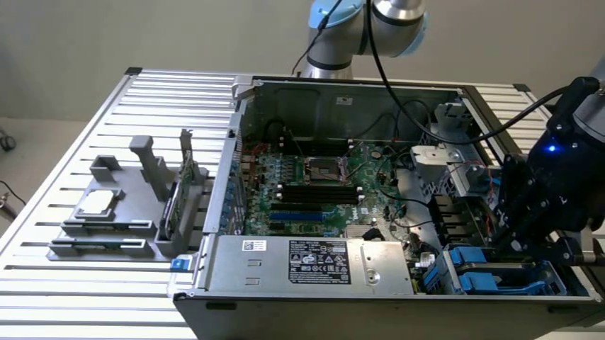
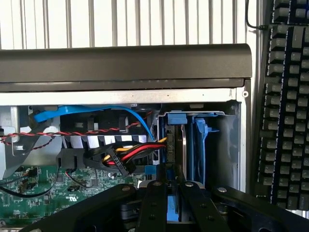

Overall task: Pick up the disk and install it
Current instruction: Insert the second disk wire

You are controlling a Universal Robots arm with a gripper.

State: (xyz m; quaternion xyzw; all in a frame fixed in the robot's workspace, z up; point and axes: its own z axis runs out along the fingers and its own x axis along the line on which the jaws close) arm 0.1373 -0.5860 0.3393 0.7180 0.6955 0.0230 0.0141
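The disk [image 2: 176, 145] stands on edge in the drive bay at the corner of the open computer case [image 1: 255, 92], with its bright blue carrier rail and grey metal edge showing. My gripper [image 2: 172, 182] is shut on it, and blue plastic shows between the two black fingers [image 2: 155, 198]. In the exterior view the gripper [image 1: 518, 246] hangs over the blue drive bay [image 1: 482, 273] at the case's near corner on the exterior view's right. A second blue carrier [image 2: 200, 145] stands right beside the held disk. The disk's lower part is hidden by the fingers.
Red, yellow and black power cables [image 2: 130, 154] and a blue data cable [image 2: 96, 110] run close beside the bay. A grey power supply [image 1: 321, 262] lies along the case's front. A grey fixture with a small square chip [image 1: 99, 203] sits at the exterior view's left. A keyboard [image 2: 289, 96] lies outside the case.
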